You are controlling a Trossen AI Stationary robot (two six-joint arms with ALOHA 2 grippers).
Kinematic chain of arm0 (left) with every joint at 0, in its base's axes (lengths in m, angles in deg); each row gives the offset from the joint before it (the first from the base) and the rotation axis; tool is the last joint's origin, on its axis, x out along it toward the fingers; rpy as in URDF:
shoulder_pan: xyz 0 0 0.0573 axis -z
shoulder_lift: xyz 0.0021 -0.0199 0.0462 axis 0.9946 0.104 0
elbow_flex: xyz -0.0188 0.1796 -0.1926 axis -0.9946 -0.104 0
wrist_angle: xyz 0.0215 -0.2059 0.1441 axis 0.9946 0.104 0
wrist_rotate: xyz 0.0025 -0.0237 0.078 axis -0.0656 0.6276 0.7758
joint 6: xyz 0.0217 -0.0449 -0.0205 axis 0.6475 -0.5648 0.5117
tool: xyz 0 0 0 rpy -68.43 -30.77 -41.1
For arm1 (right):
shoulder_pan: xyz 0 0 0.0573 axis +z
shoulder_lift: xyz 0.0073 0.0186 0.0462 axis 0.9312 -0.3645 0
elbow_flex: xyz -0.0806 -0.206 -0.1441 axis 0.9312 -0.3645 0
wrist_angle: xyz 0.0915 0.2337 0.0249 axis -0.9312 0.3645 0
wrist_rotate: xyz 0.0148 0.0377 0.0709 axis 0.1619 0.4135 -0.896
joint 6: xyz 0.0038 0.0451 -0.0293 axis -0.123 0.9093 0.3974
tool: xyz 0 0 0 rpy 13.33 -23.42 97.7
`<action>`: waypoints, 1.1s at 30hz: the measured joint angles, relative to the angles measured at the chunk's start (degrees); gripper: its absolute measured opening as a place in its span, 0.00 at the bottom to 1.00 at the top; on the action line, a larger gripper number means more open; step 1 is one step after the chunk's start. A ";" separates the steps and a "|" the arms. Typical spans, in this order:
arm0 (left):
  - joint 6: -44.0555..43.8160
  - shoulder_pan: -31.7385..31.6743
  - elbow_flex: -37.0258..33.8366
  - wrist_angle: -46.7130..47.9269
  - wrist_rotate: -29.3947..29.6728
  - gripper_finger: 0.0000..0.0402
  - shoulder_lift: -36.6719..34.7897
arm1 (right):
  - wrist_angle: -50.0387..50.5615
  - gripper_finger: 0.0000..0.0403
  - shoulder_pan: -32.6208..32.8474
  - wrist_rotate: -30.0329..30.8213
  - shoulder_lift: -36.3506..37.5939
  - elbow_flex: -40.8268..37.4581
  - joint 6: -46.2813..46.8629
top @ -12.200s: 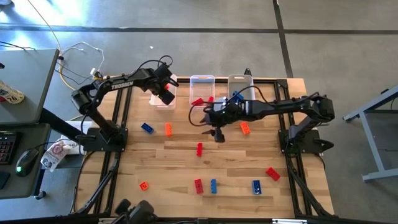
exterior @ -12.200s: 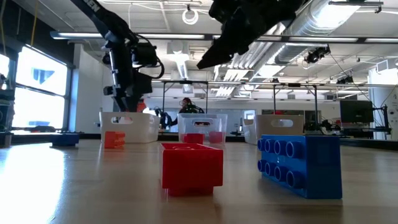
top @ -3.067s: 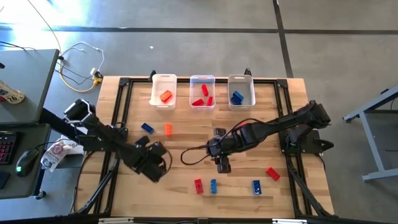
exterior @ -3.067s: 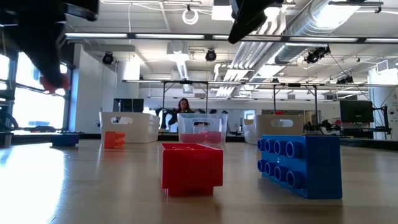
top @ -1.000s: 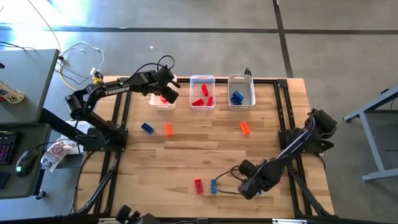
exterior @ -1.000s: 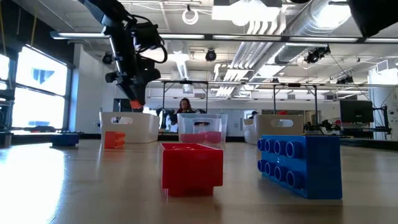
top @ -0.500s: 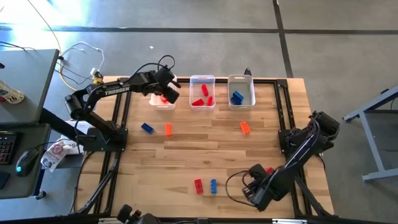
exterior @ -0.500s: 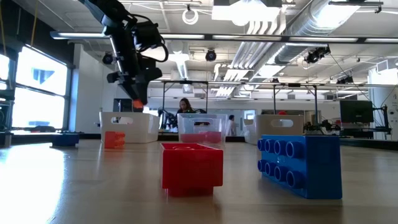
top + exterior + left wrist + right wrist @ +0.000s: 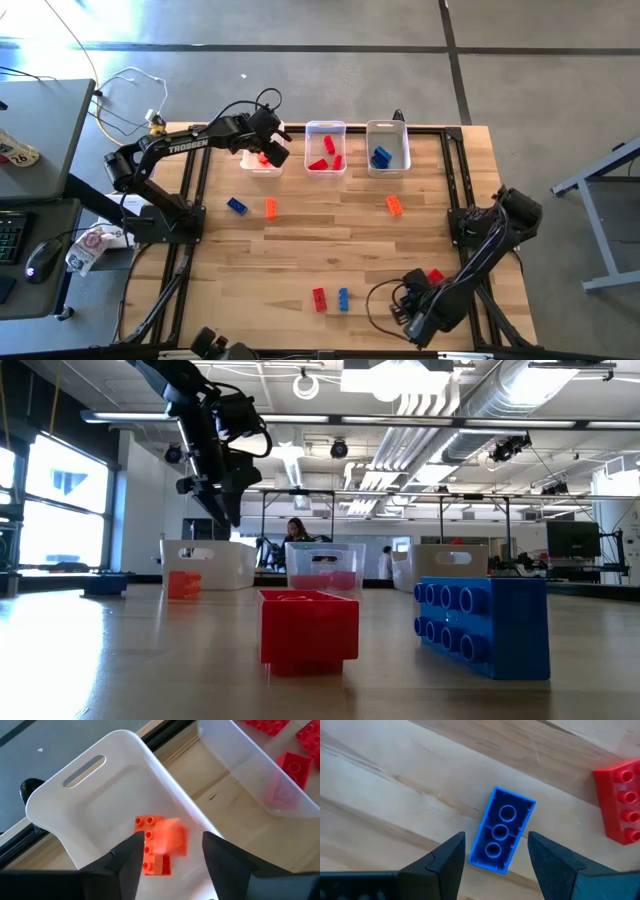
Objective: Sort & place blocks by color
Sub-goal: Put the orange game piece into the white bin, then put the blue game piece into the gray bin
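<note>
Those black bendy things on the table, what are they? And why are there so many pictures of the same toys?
They are two robot arms, each ending in a two-finger gripper. One camera looks down from above, one sits low at table height, and one rides on each wrist.

The table holds toy bricks and three bins. The job is sorting bricks by colour.

The left gripper hangs open over the left bin. A blurry orange brick is below its fingers, and another orange brick lies in the bin.

The right gripper is open above a blue brick lying upside down on the wood, beside a red brick. It holds nothing yet.
</note>
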 joint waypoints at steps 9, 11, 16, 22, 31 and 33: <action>0.02 0.00 0.00 -0.14 -0.42 0.50 -0.02 | -0.46 0.50 0.04 -0.66 -3.27 0.00 3.28; 0.02 0.00 0.00 -0.12 -0.42 0.50 -0.02 | -0.48 0.50 0.04 -1.28 -3.90 0.00 3.99; 0.51 0.00 0.00 -0.14 -0.44 0.51 -0.02 | -0.65 0.50 0.04 -2.34 -5.19 0.00 4.34; 1.96 0.04 0.00 0.02 -1.50 0.51 -0.02 | -0.72 0.40 0.04 -2.63 -5.76 0.00 4.19; 1.97 0.51 0.00 0.76 -4.59 0.51 -0.02 | -0.65 0.26 0.04 0.24 -5.72 0.11 1.21; 1.98 0.92 0.00 0.76 -4.54 0.51 -0.02 | -0.65 0.26 -0.11 1.52 -5.72 0.11 0.82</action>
